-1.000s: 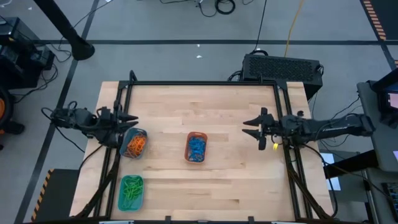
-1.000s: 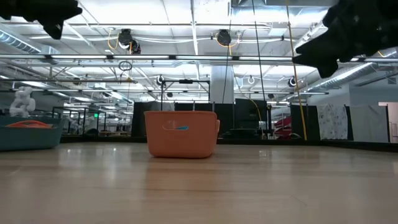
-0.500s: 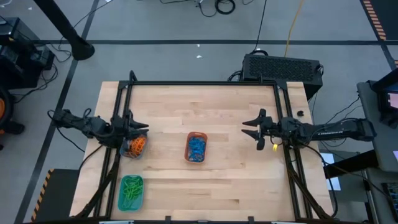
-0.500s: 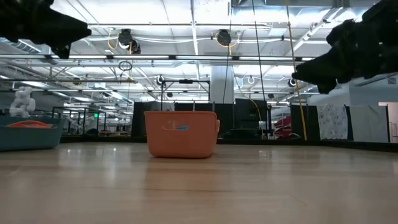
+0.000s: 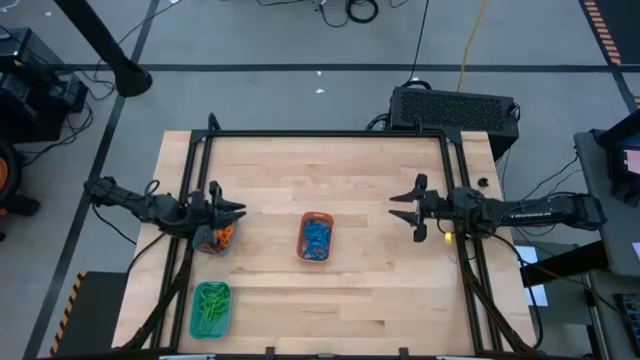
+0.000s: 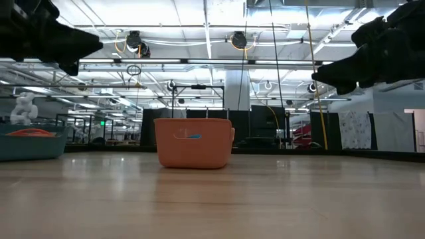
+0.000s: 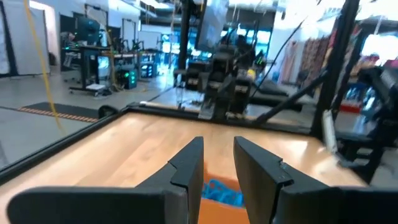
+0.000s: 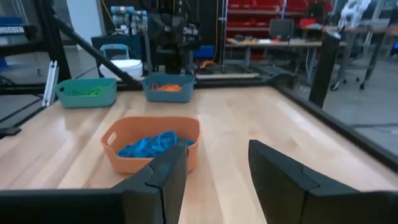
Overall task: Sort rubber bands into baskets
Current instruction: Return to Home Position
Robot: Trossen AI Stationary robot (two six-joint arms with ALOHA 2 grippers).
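Three baskets [image 8: 152,155] hold the rubber bands [image 5: 316,236]. Blue ones fill the orange basket [image 6: 194,143] near the middle of the table [image 5: 340,170]. Orange ones lie in the blue-grey basket [image 5: 205,246] by the left edge. Green ones lie in the teal basket [image 5: 193,322] at the left near corner.

The orange basket stands alone, with bare wood on every side. The widest open stretch runs from it to the right edge, and the far half of the table is bare as well. The blue-grey and teal baskets stand near each other, both close beside the left rail of the black frame [image 5: 330,133] that borders the table.

The left gripper [image 5: 232,210] hangs above the blue-grey basket and covers part of it in the high view. Its fingers [image 7: 186,168] stand a narrow gap apart with nothing between them. The right gripper [image 5: 402,207] hangs over the right edge, well apart from every basket, and points toward the orange one. Its fingers [image 8: 165,177] are spread wider and are also empty. In the low view both hang high above the wood.

The surface is pale wooden planks. A black box [image 5: 455,108] sits just past the far right corner, on a grey floor [image 5: 300,40] with cables. Behind the table lies a large hall with ceiling lights and racks.
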